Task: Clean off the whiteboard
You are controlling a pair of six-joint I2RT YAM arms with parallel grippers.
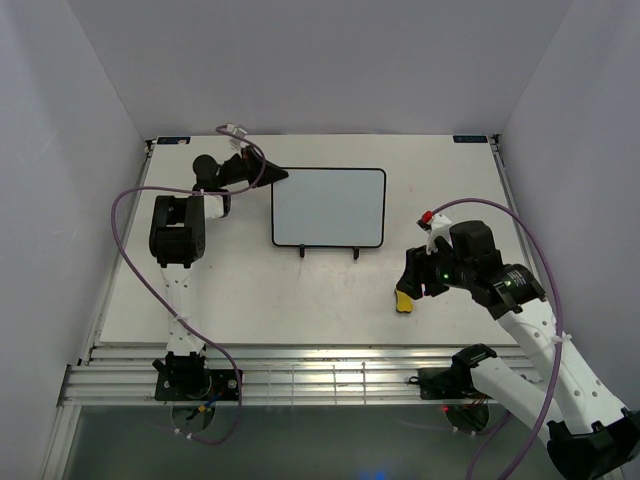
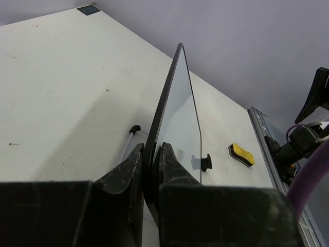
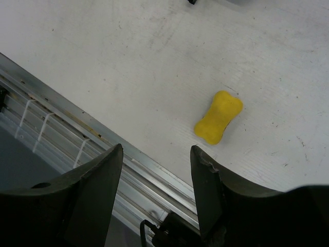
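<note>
The whiteboard stands tilted on its wire stand at the back middle of the table, and its surface looks blank. My left gripper is shut on the board's upper left corner. In the left wrist view the board runs edge-on, with its black frame pinched in my left gripper. A yellow eraser lies on the table to the front right. My right gripper hovers well above it, open. In the right wrist view the eraser lies beyond the right gripper, with nothing between the fingers.
The stand's black feet poke out at the board's front edge. Aluminium rails run along the table's near edge, seen close under the right gripper as rails. White walls enclose the table on three sides.
</note>
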